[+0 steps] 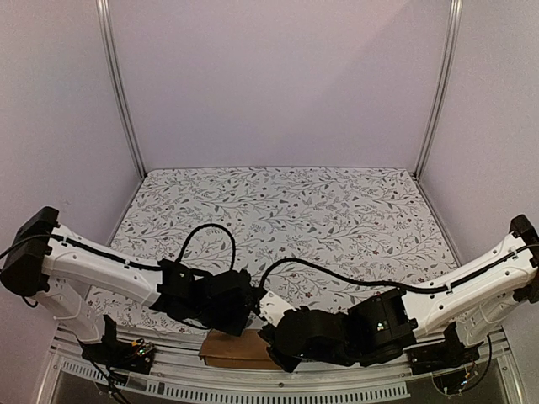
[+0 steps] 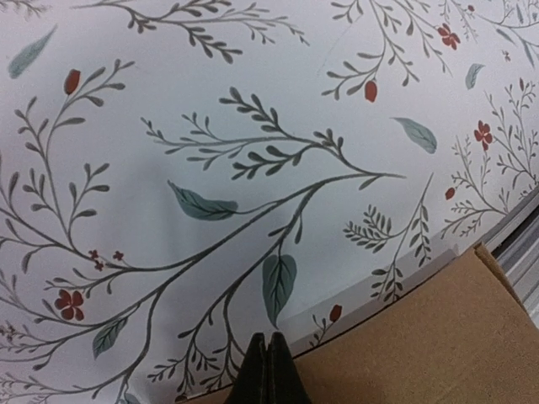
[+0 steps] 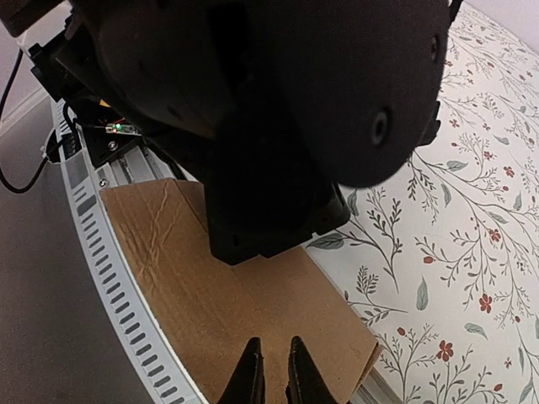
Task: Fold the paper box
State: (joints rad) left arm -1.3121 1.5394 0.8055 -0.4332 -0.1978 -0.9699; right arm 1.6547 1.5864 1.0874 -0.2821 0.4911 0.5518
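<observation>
Nearest: left gripper (image 2: 268, 374), black fingers pressed together, nothing pinched, tips at the edge of the plain brown cardboard paper box (image 2: 438, 337); contact unclear. Standing folded up at the near edge of the floral-patterned table (image 1: 337, 210), partly over the slotted grey rail (image 3: 109, 278), creased, front wall raised, top closed. Judged largely done, little folding left. Right gripper (image 3: 274, 374) over the paper box, almost closed, slim gap, holding nothing visible.

Legible text, labels, brand names, numbers and signs: none readable in any view. Paper box (image 3: 253, 303): plain brown cardboard, with no print, stamp or sticker on the faces that show. Table cover (image 1: 337, 210): printed pattern of twigs, leaves and small red flowers only, carrying no lettering.
</observation>
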